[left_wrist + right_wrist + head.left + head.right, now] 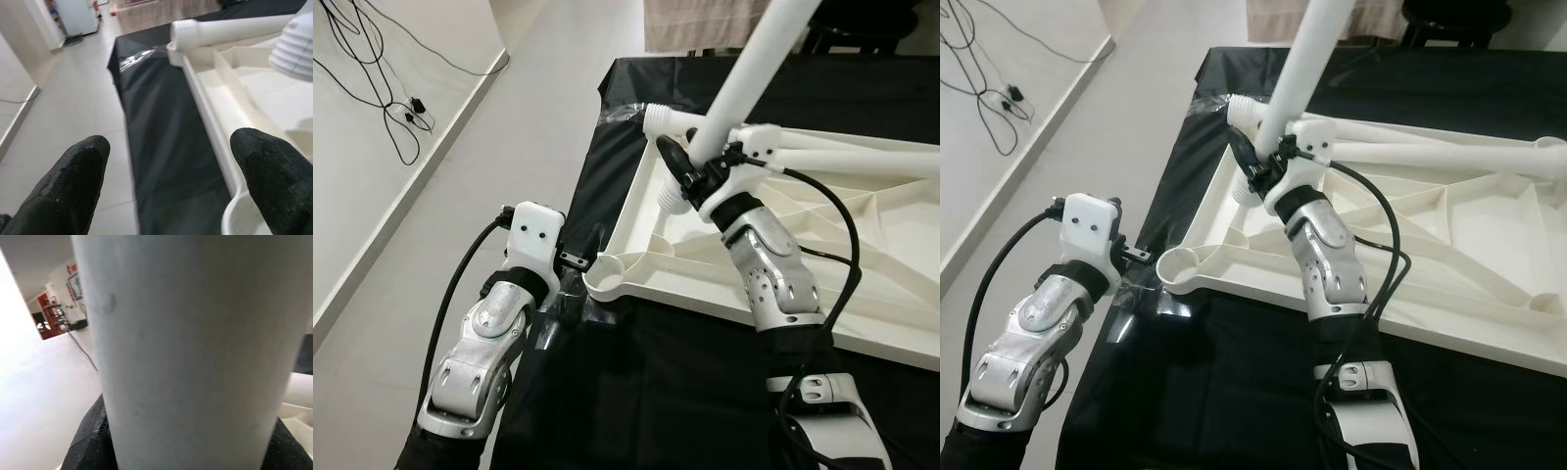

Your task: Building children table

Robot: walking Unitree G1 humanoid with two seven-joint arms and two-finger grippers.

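While clamped around the long white plastic table leg (pixel 749 78), right gripper (pixel 690 171) tilts its long axis up and away — threaded end low, near upturned white tabletop's (pixel 862 245) round corner socket (pixel 607 274). Left gripper (pixel 578 257) spread wide beside that socket — nearer.

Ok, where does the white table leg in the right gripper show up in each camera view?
Left eye view: table leg slants from upper right down to the right gripper.
Right eye view: upper centre.
Left wrist view: its threaded end, upper right corner.
Right wrist view: close up, centre.
Shared landmark: white tabletop on the black cloth.
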